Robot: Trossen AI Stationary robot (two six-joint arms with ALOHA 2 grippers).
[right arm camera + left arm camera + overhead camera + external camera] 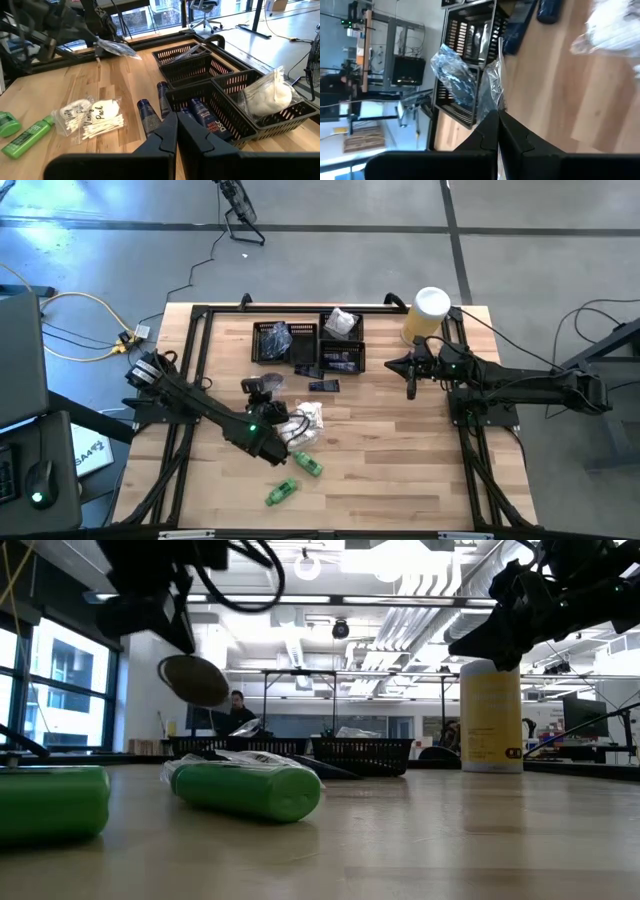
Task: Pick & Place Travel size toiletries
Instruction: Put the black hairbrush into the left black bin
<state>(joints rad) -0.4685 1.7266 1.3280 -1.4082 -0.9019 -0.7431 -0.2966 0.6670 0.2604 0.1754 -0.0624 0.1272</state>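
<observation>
Right now I see black mesh trays (227,107) holding dark navy tubes (202,116) and a white crinkly sachet (265,97). Green tubes (306,465) and clear cotton-swab packets (92,119) lie on the wooden table (400,460). My left claw (262,390) is pinched shut on a clear crinkly packet (114,47); my right claw (411,388) hangs closed, empty.

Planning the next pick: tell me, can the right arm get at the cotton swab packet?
Probably yes: bare wood lies between the right gripper and the cotton swab packet. Its fingers are shut, though, and the left gripper hangs nearby.
</observation>
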